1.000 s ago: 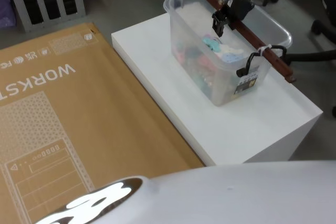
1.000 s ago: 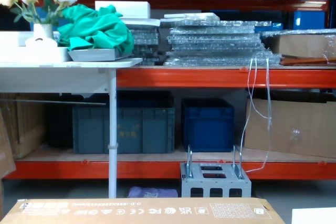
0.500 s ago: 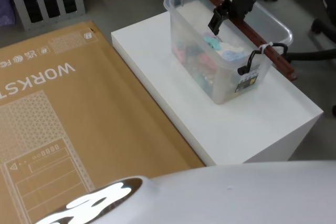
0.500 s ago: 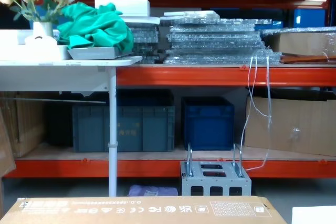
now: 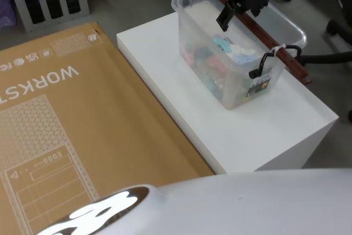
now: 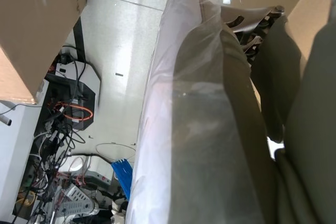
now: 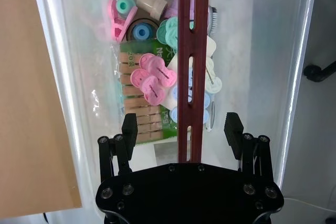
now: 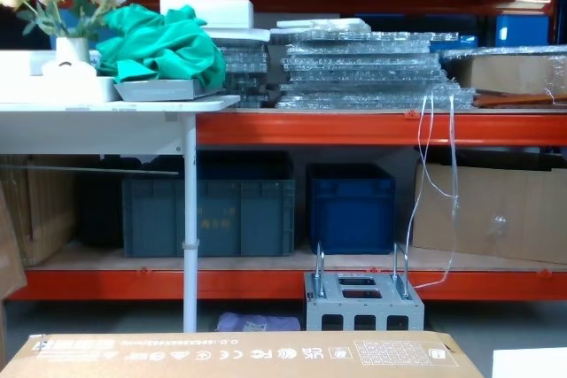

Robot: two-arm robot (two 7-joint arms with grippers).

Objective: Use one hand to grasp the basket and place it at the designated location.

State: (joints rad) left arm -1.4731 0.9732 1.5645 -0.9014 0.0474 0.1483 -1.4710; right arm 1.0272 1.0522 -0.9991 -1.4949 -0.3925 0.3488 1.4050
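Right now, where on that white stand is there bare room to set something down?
The white stand is bare in front of the basket toward its near corner, and along its left strip beside the cardboard box. The back right is crowded: the right gripper, jaws open, hovers over the wooden handle.

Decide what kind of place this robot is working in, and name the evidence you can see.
Probably a warehouse or storeroom used as a test area: orange steel shelving carries wrapped stacks, with blue crates and cardboard boxes beneath it.
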